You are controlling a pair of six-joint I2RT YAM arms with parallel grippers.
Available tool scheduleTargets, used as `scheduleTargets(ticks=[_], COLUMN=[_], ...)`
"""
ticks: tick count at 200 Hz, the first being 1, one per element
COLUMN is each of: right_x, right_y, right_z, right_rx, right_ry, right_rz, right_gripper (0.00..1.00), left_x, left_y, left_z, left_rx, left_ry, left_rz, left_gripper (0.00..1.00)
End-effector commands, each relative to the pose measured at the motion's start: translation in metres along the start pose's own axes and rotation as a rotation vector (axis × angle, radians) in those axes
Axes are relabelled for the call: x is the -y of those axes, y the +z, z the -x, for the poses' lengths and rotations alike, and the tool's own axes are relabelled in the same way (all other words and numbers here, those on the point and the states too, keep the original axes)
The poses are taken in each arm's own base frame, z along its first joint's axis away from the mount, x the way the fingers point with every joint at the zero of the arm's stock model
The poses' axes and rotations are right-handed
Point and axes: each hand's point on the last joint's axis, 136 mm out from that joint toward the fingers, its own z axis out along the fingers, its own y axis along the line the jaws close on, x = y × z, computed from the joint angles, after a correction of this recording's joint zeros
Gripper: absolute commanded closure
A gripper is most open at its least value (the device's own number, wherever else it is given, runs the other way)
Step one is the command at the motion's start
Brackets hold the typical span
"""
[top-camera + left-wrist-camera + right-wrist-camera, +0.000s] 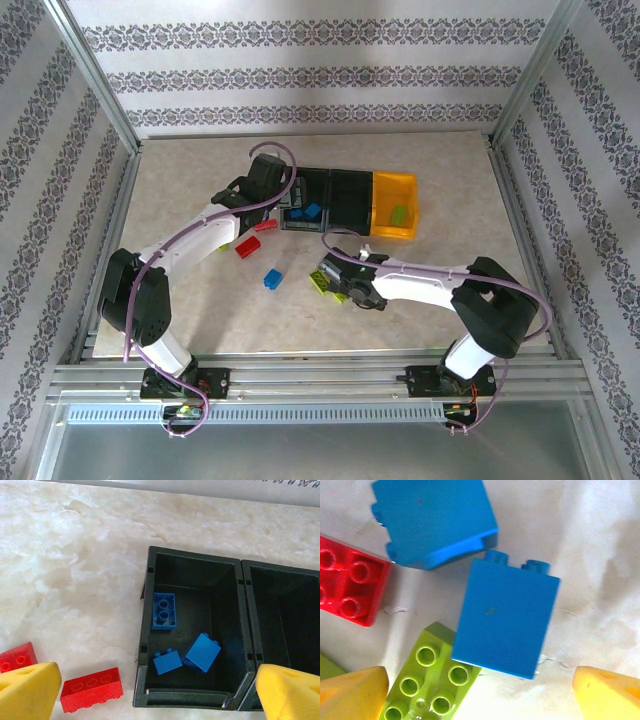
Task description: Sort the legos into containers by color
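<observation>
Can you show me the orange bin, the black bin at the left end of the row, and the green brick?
Yellow-orange plastic bin [395,179]: top external view, on its far rim.
Left-end black plastic bin [200,605]: left wrist view, bare floor.
Lime green studded plastic brick [432,680]: right wrist view, studded top face.

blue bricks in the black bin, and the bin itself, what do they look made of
Blue bricks: hard moulded plastic, smooth with a slight sheen, crisp studs and edges. Black bin: probably moulded plastic too, duller finish, thin walls with slots.
</observation>
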Motion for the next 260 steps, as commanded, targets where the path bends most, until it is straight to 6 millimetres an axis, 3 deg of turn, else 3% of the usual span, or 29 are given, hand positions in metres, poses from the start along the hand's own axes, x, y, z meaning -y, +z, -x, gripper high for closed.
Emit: scheduleTargets(ticks=[1,47,144,201,260], right_x=[0.015,0.020,-0.006,-0.007,-0.012], right_y=[-0.003,0.001,0.016,0.008,-0.022], right_z=[-0.005,-0.016,-0.027,-0.023,0.004], right_rx=[-0.008,-0.065,-0.159,-0.146,-0.035], right_ry=[0.004,-0.053,-0.165,-0.193,-0.247], right_rz=[-0.022,-0.026,-0.011,0.010,0.051], right_gripper=[0.09,0.32,0.61,0.67,0.67], left_x=[-0.004,-0.011,-0.028,-0.039,-0.047], left_y=[-0.009,-0.013,-0.017,-0.018,-0.018], left_z=[0.014,0.016,0.014,0.016,0.012], left_rx=[0.056,0.072,0.069,0.079,0.065], left_ry=[-0.042,-0.054,-0.107,-0.144,-0.165], left_rz=[0.001,0.012,0.019,0.022,0.021], left_gripper=[0.00,0.00,0.00,0.00,0.00])
